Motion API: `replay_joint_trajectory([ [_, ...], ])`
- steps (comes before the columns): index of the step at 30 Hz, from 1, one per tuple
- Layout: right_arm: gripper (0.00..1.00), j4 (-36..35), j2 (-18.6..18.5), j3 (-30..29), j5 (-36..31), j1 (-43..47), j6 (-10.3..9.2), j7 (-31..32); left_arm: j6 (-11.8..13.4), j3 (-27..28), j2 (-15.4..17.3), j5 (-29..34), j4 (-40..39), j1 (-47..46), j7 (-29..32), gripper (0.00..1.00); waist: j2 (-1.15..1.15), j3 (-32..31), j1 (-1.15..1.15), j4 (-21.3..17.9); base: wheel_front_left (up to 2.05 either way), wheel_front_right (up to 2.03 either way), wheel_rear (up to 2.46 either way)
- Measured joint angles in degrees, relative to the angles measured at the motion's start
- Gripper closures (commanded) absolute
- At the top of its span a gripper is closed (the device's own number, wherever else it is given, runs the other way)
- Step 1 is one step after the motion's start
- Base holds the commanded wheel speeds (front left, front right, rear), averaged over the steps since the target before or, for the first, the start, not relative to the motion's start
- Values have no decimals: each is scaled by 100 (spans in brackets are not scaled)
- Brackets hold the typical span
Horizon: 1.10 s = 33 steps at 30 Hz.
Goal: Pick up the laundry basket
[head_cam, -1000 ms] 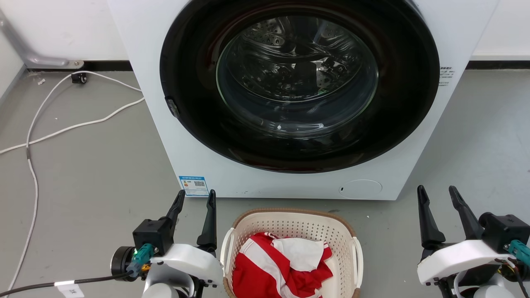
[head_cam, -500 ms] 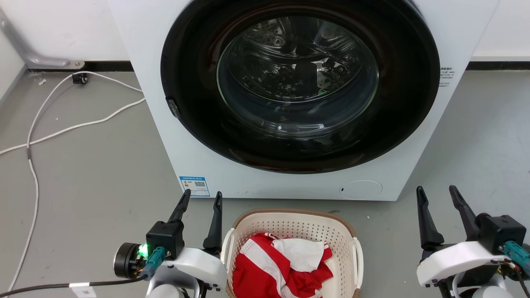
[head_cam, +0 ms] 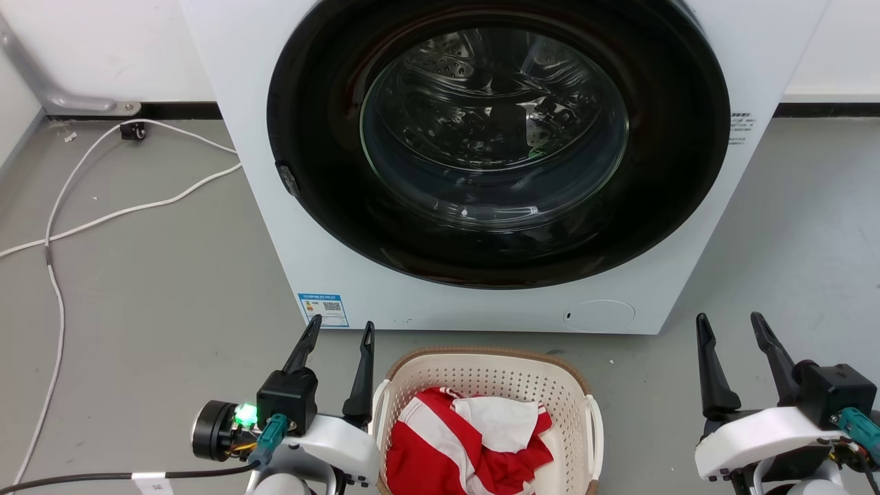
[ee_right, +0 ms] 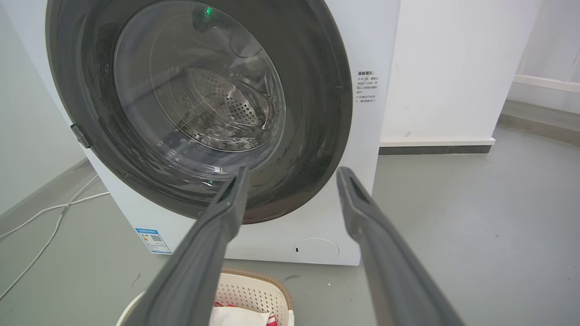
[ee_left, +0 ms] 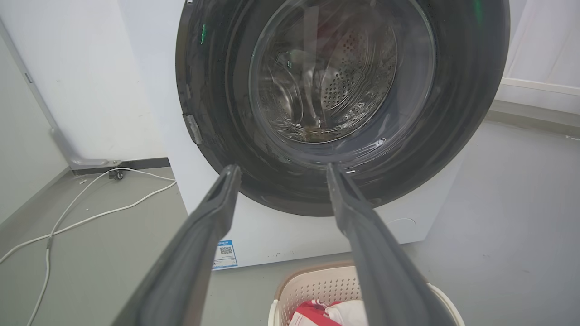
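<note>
The laundry basket (head_cam: 481,353) stands upright on the grey floor (head_cam: 151,309), mouth up, directly in front of the washing machine (head_cam: 440,309) and between the two arms. Its near end is cut off by the bottom edge of the head view, so its long axis cannot be judged. The brown rim curves round on the washer side, and the white loop handles face left (head_cam: 377,419) and right (head_cam: 597,426). Inside lie a red-and-white striped cloth (head_cam: 433,447) and a crumpled white cloth (head_cam: 498,419), which hide the basket's bottom.

The left gripper (head_cam: 342,323) has its fingers spread and holds nothing. Its inner finger stands just beside the left handle, and whether the two touch cannot be told. The right gripper (head_cam: 729,317) is also spread and empty, well apart from the right handle. Both point toward the washer.

In the left wrist view the basket's far corner and a scrap of the cloths show low between the fingers. The right wrist view catches the basket's rim beside its left finger.

Beyond the basket, the washer's round dark door with its glass bowl (head_cam: 491,124) is closed. A blue label (head_cam: 323,311) and a round cover (head_cam: 598,314) sit low on its front. The wrist views show the perforated steel drum through the glass more plainly. A white cable (head_cam: 103,213) trails over the floor at the left toward the wall.
</note>
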Motion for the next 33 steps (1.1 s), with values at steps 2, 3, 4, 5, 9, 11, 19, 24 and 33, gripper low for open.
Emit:
replay_joint_trajectory([
  [2,0,26,0,2,40,0,0,-18,-1,3,-1,-13,10,0,-7,0,0,-3,0,4,0,0,0],
  [3,0,31,0,-1,53,-1,0,-19,-1,2,-1,-15,14,0,-7,0,0,-3,0,5,0,0,0],
  [4,0,42,0,0,67,-1,0,-30,-2,2,-1,-23,24,0,-7,0,0,-3,0,7,0,0,0],
  [5,0,51,0,-2,94,-1,0,-35,-2,-2,-1,-31,33,0,-7,0,0,0,0,10,0,0,0],
  [9,0,74,0,1,129,-4,0,-41,-18,0,-1,-65,67,0,-7,0,0,15,0,13,0,0,0],
  [11,0,80,0,-5,132,-5,0,-44,-18,-2,-1,-67,76,-1,-7,0,0,22,0,15,0,0,0],
  [19,0,101,1,-4,132,-12,0,-67,9,3,-1,-71,69,-4,-7,0,0,70,0,27,0,0,0],
  [24,0,123,1,-1,142,-39,0,-73,15,16,-1,-71,47,-29,-7,0,0,130,0,31,0,0,0],
  [33,0,412,4,-131,269,-268,0,116,-45,-31,-1,-102,292,-349,-15,0,0,628,0,39,0,0,0],
])
